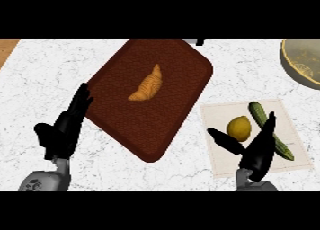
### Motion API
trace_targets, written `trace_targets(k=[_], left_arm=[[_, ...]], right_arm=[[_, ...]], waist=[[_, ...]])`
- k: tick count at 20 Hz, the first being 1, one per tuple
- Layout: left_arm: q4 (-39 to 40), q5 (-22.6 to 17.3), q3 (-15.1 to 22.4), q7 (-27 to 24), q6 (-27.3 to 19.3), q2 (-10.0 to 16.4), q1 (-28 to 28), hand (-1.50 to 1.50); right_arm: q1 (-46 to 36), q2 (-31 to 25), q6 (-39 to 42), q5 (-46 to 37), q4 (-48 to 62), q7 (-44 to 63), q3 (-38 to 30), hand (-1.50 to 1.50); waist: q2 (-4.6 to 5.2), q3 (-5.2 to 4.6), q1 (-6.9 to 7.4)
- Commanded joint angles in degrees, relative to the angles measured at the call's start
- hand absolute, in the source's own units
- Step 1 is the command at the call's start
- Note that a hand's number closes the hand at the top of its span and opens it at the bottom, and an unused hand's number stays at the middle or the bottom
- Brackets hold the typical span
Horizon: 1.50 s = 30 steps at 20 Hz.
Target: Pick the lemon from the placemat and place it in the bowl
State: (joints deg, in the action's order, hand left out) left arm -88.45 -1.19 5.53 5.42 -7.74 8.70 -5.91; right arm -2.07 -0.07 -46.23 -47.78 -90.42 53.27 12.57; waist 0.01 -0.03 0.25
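Lemon (239, 127), cucumber (258, 112) on placemat (218, 114) — R robot hand (259, 152) spread, L robot hand (63, 129) spread.

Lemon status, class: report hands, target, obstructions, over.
Right robot hand open beside lemon; left robot hand open, idle. Lemon on placemat, ungripped. Cucumber alongside, partly hidden by that hand.

White marble-look counter (50, 67) w/ faint grey veining fills nearly the whole view; a light-brown wooden strip (0, 51) shows at upper left, along the counter's edge. Lighting soft, even.
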Motion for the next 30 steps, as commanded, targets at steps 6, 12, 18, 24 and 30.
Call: trace_targets(k=[6,12,18,24,30], left_arm=[[-0.1,0.6,-0.3,-1.3,1.5,-2.0,-1.6,0.00],[-1.0,1.6,-0.1,-0.8,1.5,-2.0,-1.2,0.00],[-0.8,1.8,-1.0,0.0,2.6,-2.2,-2.3,0.00],[0.9,3.4,0.5,-2.5,1.1,-4.8,-2.6,0.00],[2.4,3.5,0.8,-0.3,1.3,-5.4,-6.3,0.00]], right_arm=[[-3.4,0.1,-2.6,2.1,7.3,3.3,3.3,-1.50],[-4.2,-5.1,8.3,6.3,10.2,-7.3,2.0,1.50],[-7.0,-0.2,5.6,6.0,14.1,-10.0,1.9,1.50],[-28.0,-6.4,14.0,17.4,25.5,-16.6,-8.2,1.50],[-42.2,-9.6,14.9,21.2,37.5,-29.5,-13.5,1.50]], waist=[[-0.01,0.03,-0.15],[0.01,0.04,-0.15],[-0.01,0.04,-0.19],[0.53,0.11,1.19],[1.10,0.15,1.99]])
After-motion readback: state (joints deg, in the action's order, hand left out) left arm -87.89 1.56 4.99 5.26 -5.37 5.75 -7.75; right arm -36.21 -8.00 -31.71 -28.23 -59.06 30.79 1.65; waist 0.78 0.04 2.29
